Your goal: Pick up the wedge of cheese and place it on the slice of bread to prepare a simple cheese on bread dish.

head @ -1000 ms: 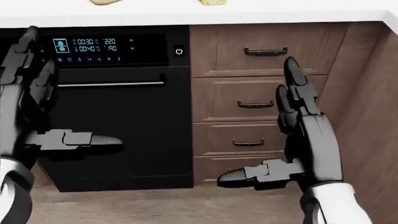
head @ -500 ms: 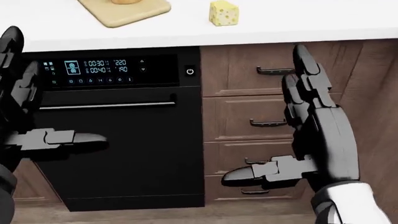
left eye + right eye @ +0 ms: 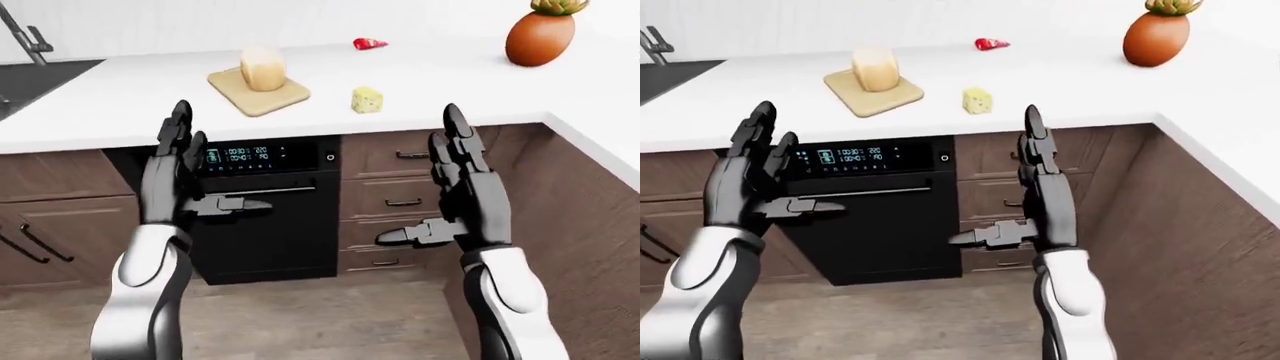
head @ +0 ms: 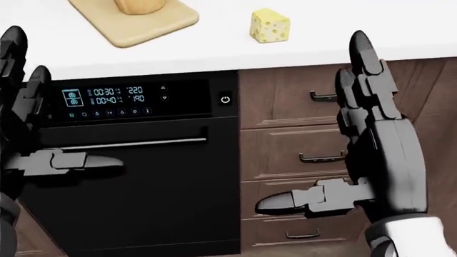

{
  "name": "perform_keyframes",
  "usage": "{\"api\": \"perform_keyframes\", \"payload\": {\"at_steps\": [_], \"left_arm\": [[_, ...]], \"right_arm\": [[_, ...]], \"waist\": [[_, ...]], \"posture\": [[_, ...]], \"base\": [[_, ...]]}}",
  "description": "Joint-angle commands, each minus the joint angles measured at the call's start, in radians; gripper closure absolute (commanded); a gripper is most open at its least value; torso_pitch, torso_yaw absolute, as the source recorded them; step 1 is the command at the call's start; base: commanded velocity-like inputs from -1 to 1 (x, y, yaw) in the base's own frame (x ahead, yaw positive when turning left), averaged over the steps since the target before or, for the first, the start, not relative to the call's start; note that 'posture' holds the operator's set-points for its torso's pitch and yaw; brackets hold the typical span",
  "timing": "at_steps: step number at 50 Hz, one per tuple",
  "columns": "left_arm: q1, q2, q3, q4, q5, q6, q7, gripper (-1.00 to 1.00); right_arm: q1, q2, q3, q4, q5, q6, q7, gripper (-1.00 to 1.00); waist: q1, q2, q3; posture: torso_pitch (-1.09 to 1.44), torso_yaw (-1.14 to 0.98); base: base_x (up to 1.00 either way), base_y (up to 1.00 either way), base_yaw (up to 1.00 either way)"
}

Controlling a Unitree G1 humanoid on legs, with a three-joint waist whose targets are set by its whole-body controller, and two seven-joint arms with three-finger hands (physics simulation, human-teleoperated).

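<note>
White desk (image 3: pixel 430 97) runs across the top of our eye views, and on it the yellow wedge of cheese (image 3: pixel 367 99) sits alone, just to the right of a pale wooden cutting board (image 3: pixel 259 92). On that board stands the slice of bread (image 3: pixel 263 67), upright, well apart from both our hands. We hold our left hand (image 3: pixel 172 169) raised at the left of the left-eye view, fingers straight and spread, thumb pointing inward, gripping nothing. Our right hand (image 3: pixel 462 187) is raised the same way at the right, wide and empty, its fingertips reaching about to the desk's edge in the view, below and right of the cheese. Beneath the desk, a black oven (image 3: pixel 265 210) with a lit blue display (image 4: pixel 107 96) and a long handle sits between our hands, and brown drawers (image 4: pixel 300 139) with dark handles lie to its right. Farther up the desk we see a small red thing (image 3: pixel 369 43) that we cannot identify, and at the upper right a brown rounded object with a green top (image 3: pixel 541 34). A dark sink (image 3: pixel 30 79) with a tap shows at the upper left. Wooden floor (image 3: pixel 320 315) fills the bottom.
</note>
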Motion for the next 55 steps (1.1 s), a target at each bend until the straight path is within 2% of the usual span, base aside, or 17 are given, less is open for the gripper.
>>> {"api": "perform_keyframes", "payload": {"at_steps": [1,5,8,11,12,13,15,20,22,24,25,30,45,49,51,53,55], "left_arm": [[-0.022,0.006,0.003,-0.023,-0.002,-0.017,0.004,-1.0],[-0.027,0.01,0.004,-0.023,-0.005,-0.013,0.006,-1.0],[-0.024,0.01,0.0,-0.024,-0.003,-0.014,0.005,-1.0],[-0.024,0.009,0.001,-0.025,-0.004,-0.014,0.005,-1.0],[-0.022,0.008,-0.001,-0.027,-0.003,-0.014,0.005,-1.0],[-0.021,0.008,-0.001,-0.035,-0.004,-0.006,0.005,-1.0],[-0.026,0.012,0.003,-0.045,-0.005,0.006,0.004,-1.0],[-0.022,0.011,0.004,-0.048,-0.005,0.005,0.003,-1.0],[-0.026,0.011,0.002,-0.053,-0.005,0.011,0.004,-1.0],[-0.029,0.011,0.002,-0.051,-0.004,0.01,0.003,-1.0],[-0.029,0.012,0.002,-0.047,-0.004,0.006,0.002,-1.0],[-0.024,0.008,-0.001,-0.039,0.0,-0.004,0.001,-1.0],[-0.038,-0.002,-0.026,-0.035,0.014,0.002,-0.002,-1.0],[-0.046,-0.001,-0.022,-0.042,0.013,0.012,-0.002,-1.0],[-0.05,0.002,-0.016,-0.049,0.009,0.021,-0.001,-1.0],[-0.054,0.006,-0.011,-0.054,0.005,0.028,0.001,-1.0],[-0.061,0.011,-0.005,-0.061,-0.001,0.04,0.004,-1.0]], "right_arm": [[-0.017,-0.008,-0.007,-0.035,0.002,-0.021,-0.003,-1.0],[-0.024,-0.006,-0.013,-0.049,0.006,-0.013,-0.011,-1.0],[-0.017,-0.006,-0.013,-0.056,0.013,-0.014,-0.015,-1.0],[-0.014,-0.004,-0.017,-0.063,0.023,-0.017,-0.022,-1.0],[-0.013,-0.003,-0.017,-0.062,0.026,-0.021,-0.025,-1.0],[-0.013,-0.002,-0.017,-0.06,0.029,-0.024,-0.029,-1.0],[-0.01,0.0,-0.009,-0.051,0.026,-0.036,-0.036,-1.0],[-0.005,-0.003,-0.012,-0.053,0.03,-0.04,-0.036,-1.0],[-0.004,-0.003,-0.013,-0.056,0.032,-0.039,-0.037,-1.0],[-0.004,-0.003,-0.017,-0.057,0.036,-0.041,-0.039,-1.0],[-0.005,-0.004,-0.018,-0.062,0.038,-0.036,-0.04,-1.0],[-0.005,-0.003,-0.022,-0.065,0.049,-0.036,-0.045,-1.0],[0.009,-0.014,-0.047,-0.122,0.089,-0.005,-0.054,-1.0],[0.006,-0.019,-0.052,-0.147,0.087,0.014,-0.055,-1.0],[0.005,-0.02,-0.049,-0.152,0.081,0.018,-0.055,-1.0],[0.005,-0.021,-0.047,-0.151,0.074,0.016,-0.054,-1.0],[0.005,-0.022,-0.047,-0.166,0.069,0.027,-0.05,-1.0]], "waist": [[0.001,0.01,-0.022],[0.0,-0.02,-0.018],[-0.003,-0.07,0.002],[-0.009,-0.135,-0.006],[-0.018,-0.099,-0.011],[-0.01,-0.118,-0.017],[-0.015,-0.117,-0.026],[-0.015,-0.063,-0.007],[-0.018,-0.023,-0.01],[-0.013,0.064,-0.032],[-0.008,0.01,-0.017],[0.0,-0.007,-0.021],[0.011,-0.05,0.009],[0.017,-0.089,0.019],[0.016,-0.137,0.004],[0.011,-0.117,0.019],[0.01,-0.132,0.012]], "posture": [[0.0,0.0],[0.0,0.0],[0.0,0.0],[0.0,0.0],[0.0,0.0],[0.0,0.0],[0.0,0.0],[0.0,0.0],[0.0,0.0],[0.0,0.0],[0.0,0.0],[0.0,0.0],[0.0,0.0],[0.0,0.0],[0.0,0.0],[0.0,0.0],[0.0,0.0]], "base": [[0.0,0.26,0.0],[0.0,0.28,0.0],[0.0,0.38,0.0],[0.0,0.38,0.0],[0.0,0.38,0.0],[0.0,0.38,0.0],[0.0,0.37,0.0],[0.0,0.38,0.0],[0.0,0.42,0.0],[0.0,0.41,0.0],[0.0,0.41,0.0],[0.02,0.19,0.0],[0.19,-0.01,0.0],[0.35,0.0,0.0],[0.36,0.0,0.0],[0.37,0.03,0.0],[0.36,0.26,0.0]]}}
